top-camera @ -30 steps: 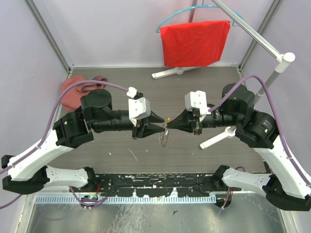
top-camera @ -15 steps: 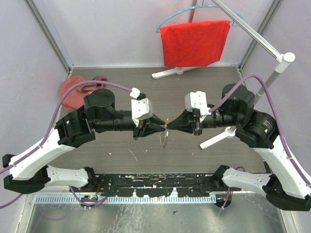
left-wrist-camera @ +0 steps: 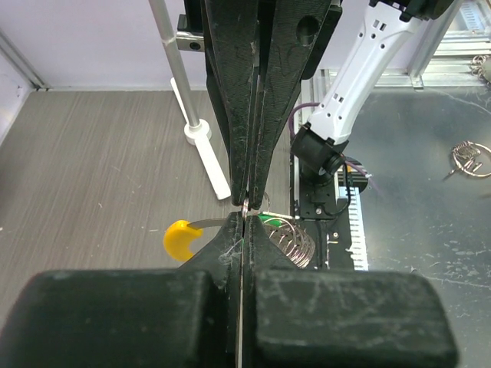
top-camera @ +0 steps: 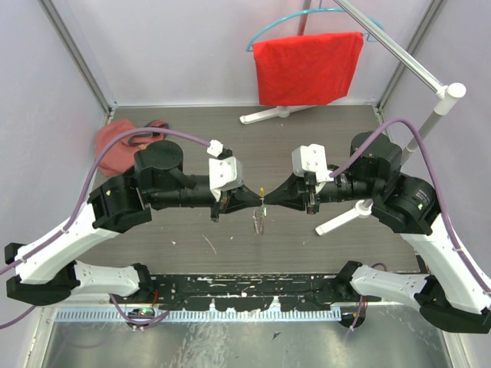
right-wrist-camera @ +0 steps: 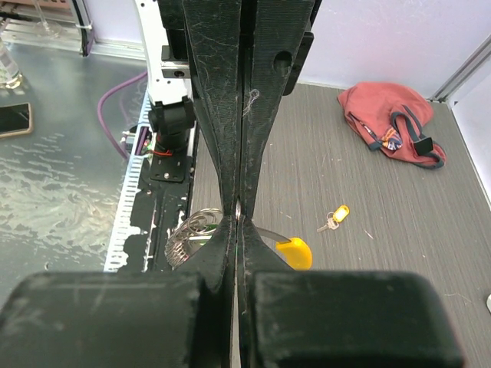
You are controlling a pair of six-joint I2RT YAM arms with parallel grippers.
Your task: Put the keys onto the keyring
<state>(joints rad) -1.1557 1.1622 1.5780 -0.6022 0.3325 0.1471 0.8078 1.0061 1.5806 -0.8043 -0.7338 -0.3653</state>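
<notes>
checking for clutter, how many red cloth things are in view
2. A cloth hangs at the back; a pouch lies on the table far left, partly behind the left arm. The arms may hide more.

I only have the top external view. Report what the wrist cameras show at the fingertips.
Observer: Left wrist: the left gripper is shut on the keyring, its yellow segment left of the tips.
Operator: Look for a key on it.
Observer: A green piece sits against the coils; too small to call a key.
Operator: Check the right wrist.
Observer: A small yellow-headed key lies on the table, apart from the red pouch.
</notes>
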